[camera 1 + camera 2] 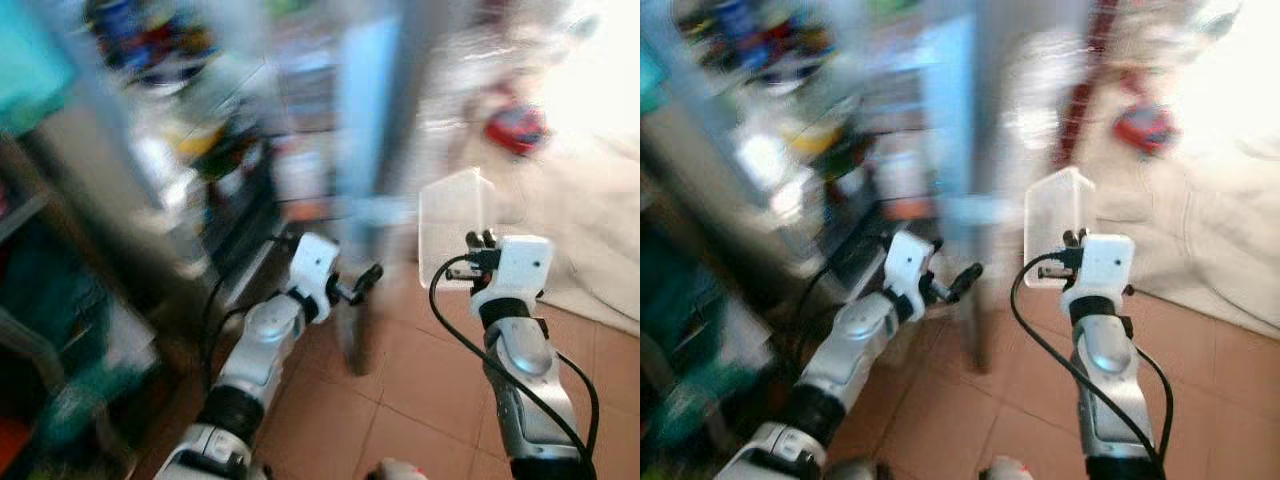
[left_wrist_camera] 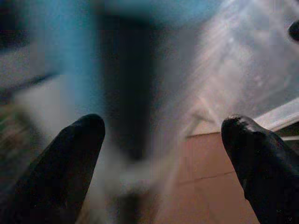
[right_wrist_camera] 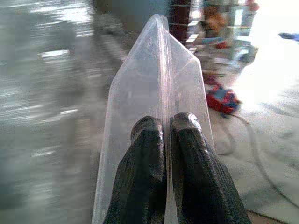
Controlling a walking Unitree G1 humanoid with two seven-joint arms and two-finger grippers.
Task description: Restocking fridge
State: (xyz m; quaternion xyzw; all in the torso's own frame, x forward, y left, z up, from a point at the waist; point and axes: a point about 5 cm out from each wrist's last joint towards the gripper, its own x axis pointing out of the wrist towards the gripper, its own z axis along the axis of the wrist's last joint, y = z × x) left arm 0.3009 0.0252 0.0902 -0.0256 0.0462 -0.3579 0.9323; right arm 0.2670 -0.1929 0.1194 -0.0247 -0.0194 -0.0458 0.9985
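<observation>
Currently a clear plastic container (image 3: 159, 93) is pinched at its edge by the right gripper (image 3: 167, 126), whose fingers are closed tight on it, and is held upright above the tiled floor (image 1: 420, 380). Ahead of the left gripper (image 2: 163, 140), spread wide and empty, what appears through heavy blur to be the edge of the open fridge door is seen. The carrying step is judged in hand; next, a steadied approach is called for.

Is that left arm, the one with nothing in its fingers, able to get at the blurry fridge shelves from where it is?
Probably yes. The left gripper is open and holds nothing, held low toward the blurred edge of the open fridge door, with the stocked shelves to its left. Blur hides how far off they are. The right gripper is shut on a clear plastic container.
</observation>
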